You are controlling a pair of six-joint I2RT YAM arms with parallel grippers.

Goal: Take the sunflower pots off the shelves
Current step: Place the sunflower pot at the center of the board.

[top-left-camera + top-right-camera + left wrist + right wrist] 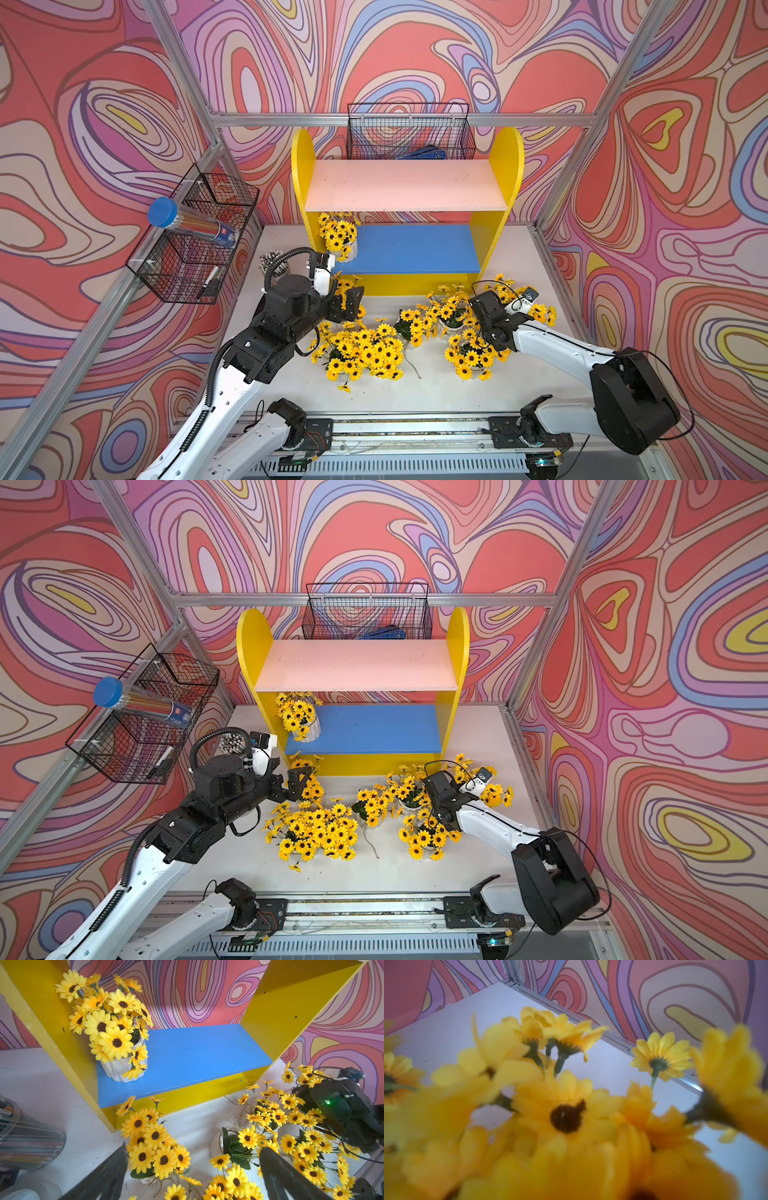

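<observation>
left gripper (196, 1147) spread wide, empty on my feed, right gripper (534, 307) buried in blooms (566, 1113), i cannot tell its grip, one sunflower pot (122, 1068) at the left edge of the shelves' (505, 166) blue board (415, 249), other pots (361, 349) mid-table (436, 390)

We are seeing matt painted boards on the shelves (407, 187), a ribbed, smooth white pot (117, 1070) under cloth-like petals (108, 1032), thin black metal wire in the basket (183, 266) at the left of the frame, brushed aluminium framing (291, 119), and a smooth matt white table (440, 390).
</observation>
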